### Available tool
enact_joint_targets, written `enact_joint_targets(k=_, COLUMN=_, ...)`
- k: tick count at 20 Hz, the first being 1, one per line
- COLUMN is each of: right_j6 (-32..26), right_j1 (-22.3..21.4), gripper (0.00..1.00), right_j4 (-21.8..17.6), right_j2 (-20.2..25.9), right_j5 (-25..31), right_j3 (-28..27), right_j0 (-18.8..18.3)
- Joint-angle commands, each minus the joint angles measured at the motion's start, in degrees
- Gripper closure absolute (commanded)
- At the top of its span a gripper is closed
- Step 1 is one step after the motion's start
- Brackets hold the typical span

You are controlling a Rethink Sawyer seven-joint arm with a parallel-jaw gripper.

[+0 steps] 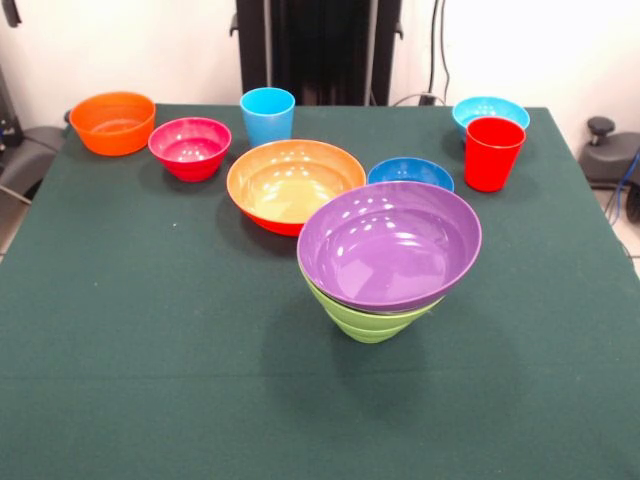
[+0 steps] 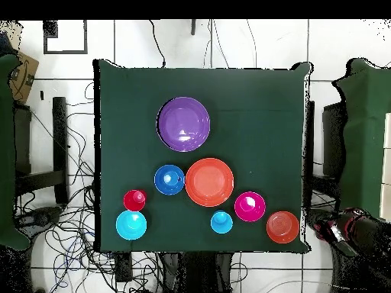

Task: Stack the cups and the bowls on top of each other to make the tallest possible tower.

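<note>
Front view: a tower stands mid-tabletop, a tilted purple bowl on what look like two nested green bowls. Five loose bowls sit behind it: orange, magenta, large orange, dark blue, light blue. There are two cups, blue and red. All look light, stiff and slippery, so pinching a rim seems best. Overhead view: the arm lies off the tabletop; I cannot tell how its tool is set.
</note>
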Motion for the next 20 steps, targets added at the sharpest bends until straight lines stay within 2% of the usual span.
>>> enact_joint_targets(k=1, right_j6=-4.8, right_j1=1.3, gripper=0.0, right_j4=-0.8, right_j2=6.3, right_j5=-3.9, right_j3=4.9, right_j0=1.5)
enact_joint_targets(k=10, right_j6=-0.6, right_j1=1.6, gripper=0.0, right_j4=-1.5, right_j2=6.3, right_j5=-4.7, right_j3=5.3, right_j0=2.5)
enact_joint_targets(k=20, right_j6=6.4, right_j1=4.4, gripper=0.0, right_j4=-4.6, right_j2=3.0, right_j5=-12.2, right_j3=5.4, right_j0=6.4)
